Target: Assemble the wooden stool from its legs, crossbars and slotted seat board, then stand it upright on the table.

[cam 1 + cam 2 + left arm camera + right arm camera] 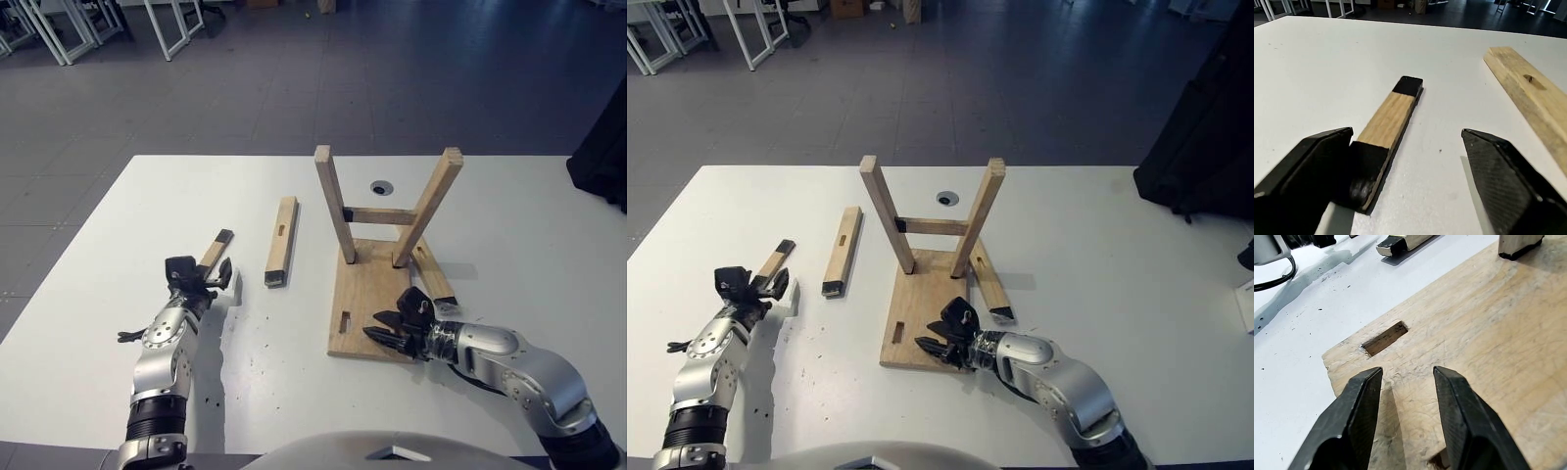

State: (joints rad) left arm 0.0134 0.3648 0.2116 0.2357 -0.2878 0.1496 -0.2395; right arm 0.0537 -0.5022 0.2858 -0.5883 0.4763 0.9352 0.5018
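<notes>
White table (509, 225), grey workshop floor behind. Seat board (364, 294) lies flat, right of centre. Two upright legs (334, 201) stand on its far end, splayed at the top and joined by a crossbar (377, 215). Loose leg (281, 240) lies on the table just left of the board. Another leg (434, 277) lies along the board's right edge. Short crossbar (216, 249) lies further left, its near end against one finger of the left gripper (203, 275), fingers spread wide. Right gripper (385, 335) hovers at the board's near edge, fingers apart, just beside an empty slot (1384, 338).

Risks: if the right gripper bumps the board, the upright legs could tip out. If the left gripper closes off-centre, the short crossbar could skew or slide away.
</notes>
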